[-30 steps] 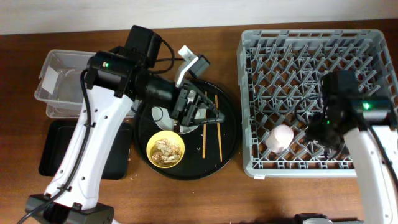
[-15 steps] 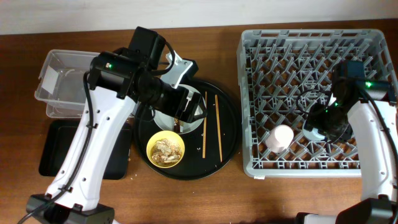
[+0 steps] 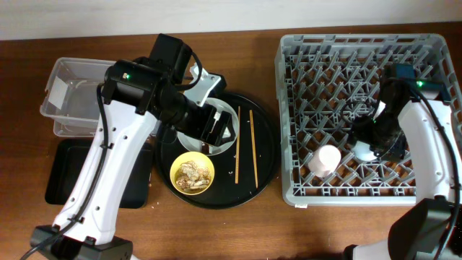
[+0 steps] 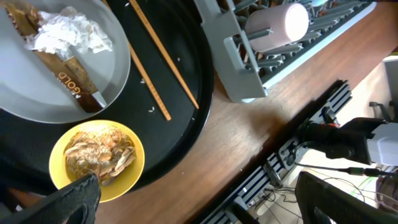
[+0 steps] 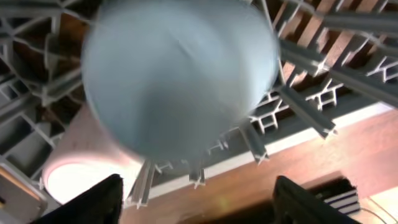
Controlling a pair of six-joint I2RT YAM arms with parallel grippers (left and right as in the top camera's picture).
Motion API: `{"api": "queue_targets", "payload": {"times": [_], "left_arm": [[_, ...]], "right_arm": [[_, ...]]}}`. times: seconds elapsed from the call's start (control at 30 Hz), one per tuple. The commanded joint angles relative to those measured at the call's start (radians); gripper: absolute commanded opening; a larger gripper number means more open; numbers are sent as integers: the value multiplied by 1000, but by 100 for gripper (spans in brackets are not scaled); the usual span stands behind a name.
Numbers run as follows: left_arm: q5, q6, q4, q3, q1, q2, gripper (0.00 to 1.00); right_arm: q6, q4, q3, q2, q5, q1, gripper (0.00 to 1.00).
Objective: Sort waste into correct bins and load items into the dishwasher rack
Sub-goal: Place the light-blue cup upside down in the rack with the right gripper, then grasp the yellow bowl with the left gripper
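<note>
Brown wooden table point(image 3: 216, 231), seemingly white wall point(image 3: 216, 14)

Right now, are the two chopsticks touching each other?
Apart. Overhead view shows one chopstick and the other chopstick lying side by side on the round black tray, bare tray between them all along.

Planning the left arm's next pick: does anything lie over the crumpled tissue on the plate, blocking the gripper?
Nothing visible does. The tissue lies uncovered on the plate, resting partly on the wrapper. The left gripper hangs open above the tray.
</note>
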Motion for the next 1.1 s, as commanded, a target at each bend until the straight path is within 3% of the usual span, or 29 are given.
{"api": "queue_targets", "payload": {"times": [0.0, 0.13, 0.23, 0.33, 0.4, 0.5, 0.63, 0.67, 0.77, 0.83, 0.97, 1.07], "left_arm": [[-16, -5, -4, 11, -5, -17, 100], [-16, -5, -11, 11, -5, -17, 100], [-63, -13, -19, 11, -5, -19, 100], [-477, -281, -68, 11, -5, -37, 100], [-635, -423, -120, 8, -5, -48, 100], [-620, -443, -119, -48, -5, -50, 100], [-467, -442, -28, -144, -5, -47, 99], [-439, -442, -16, -159, -7, -46, 92], [-429, -443, 66, -310, -92, -46, 89], [-429, -456, 259, -536, -187, -46, 82], [-430, -489, 555, -776, -254, -45, 47], [-453, -521, 690, -872, -270, -43, 41]], "right_arm": [[5, -18, 37, -55, -10, -7, 79], [-4, -29, 39, -132, -47, -6, 78], [-97, -23, 40, -270, -203, -5, 80], [-186, -29, 39, -446, -425, 19, 81], [-185, -34, 39, -556, -491, 80, 81], [-144, -34, 39, -673, -512, 196, 83], [-72, -37, 39, -747, -478, 286, 86], [-50, -45, 39, -747, -451, 290, 87], [22, -83, 37, -729, -372, 289, 87], [21, -101, 37, -711, -365, 289, 87], [21, -112, 36, -687, -365, 289, 87], [21, -112, 36, -670, -365, 289, 87]]}}
